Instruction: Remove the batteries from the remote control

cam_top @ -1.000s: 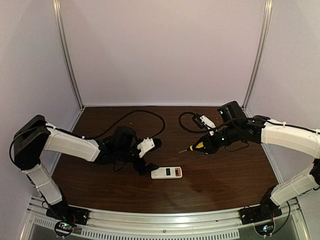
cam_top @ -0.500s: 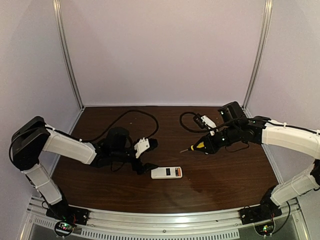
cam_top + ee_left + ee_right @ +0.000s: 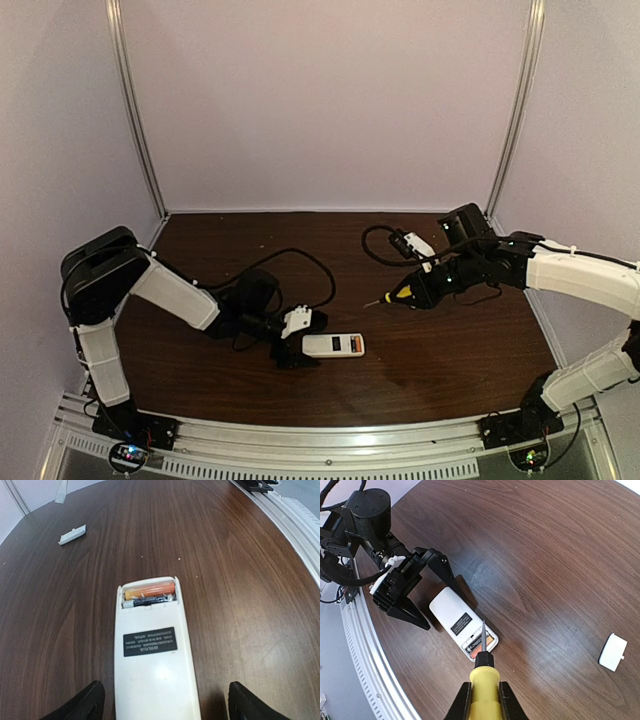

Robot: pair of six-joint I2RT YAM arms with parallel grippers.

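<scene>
The white remote control (image 3: 333, 345) lies on the brown table, back up, with its battery bay open at the right end. In the left wrist view the remote (image 3: 152, 665) shows an orange-copper battery (image 3: 150, 589) and a dark battery (image 3: 150, 600) side by side in the bay. My left gripper (image 3: 303, 340) is open, with one finger on each side of the remote's left end (image 3: 165, 705). My right gripper (image 3: 418, 288) is shut on a yellow-handled screwdriver (image 3: 484, 680). It holds the tip above the table, right of the remote; in the right wrist view the tip overlaps the bay (image 3: 481, 642).
The small white cover piece (image 3: 612, 651) lies loose on the table away from the remote; it also shows in the left wrist view (image 3: 72, 534). Black cables (image 3: 300, 255) trail across the back of the table. The metal frame rail (image 3: 330, 455) runs along the near edge.
My left arm has swung in and lowered its open gripper to straddle the remote's left end. My right arm with the screwdriver has hardly moved.
</scene>
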